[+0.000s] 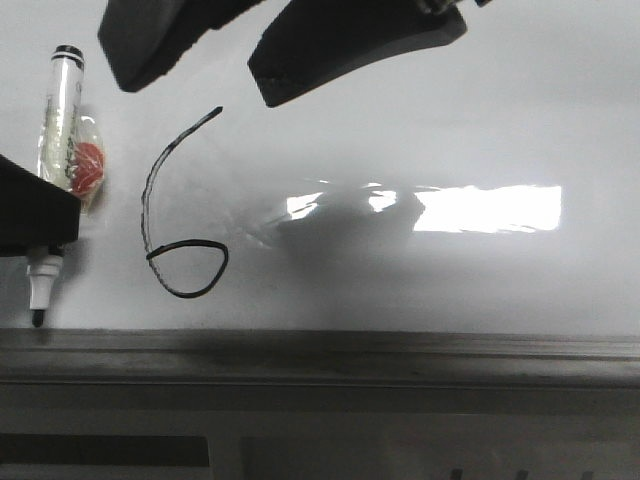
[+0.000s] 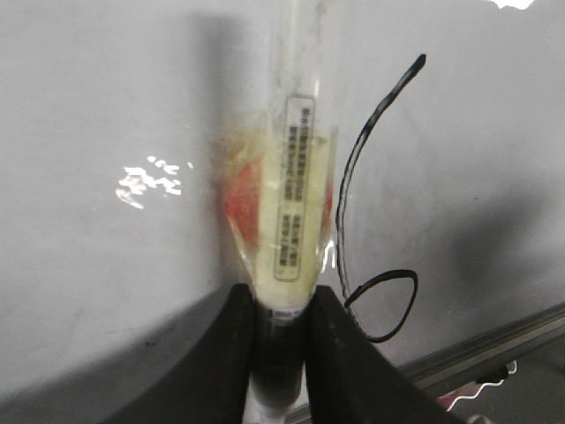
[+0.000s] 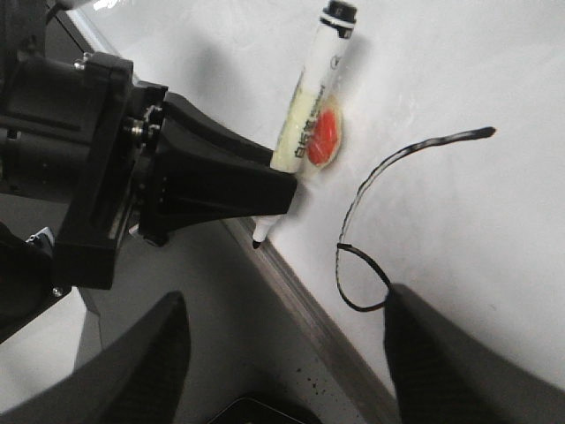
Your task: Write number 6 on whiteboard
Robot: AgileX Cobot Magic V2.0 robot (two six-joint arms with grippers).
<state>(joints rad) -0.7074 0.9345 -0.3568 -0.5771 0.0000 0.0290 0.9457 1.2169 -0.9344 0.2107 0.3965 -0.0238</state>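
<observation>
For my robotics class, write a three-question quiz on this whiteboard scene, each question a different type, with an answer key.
1. True or false: the left gripper is shut on the marker.
2. Multiple choice: where is the marker tip relative to the number 6 in the front view? A) on the loop B) to its left, near the grey edge rail C) to its right
3. Short answer: what state is the right gripper in, and what does it hold?

Key
1. True; its black fingers clamp the marker's barrel.
2. B; the tip is apart from the line, low on the whiteboard.
3. Open, holding nothing; its fingers stand spread over the board.
</observation>
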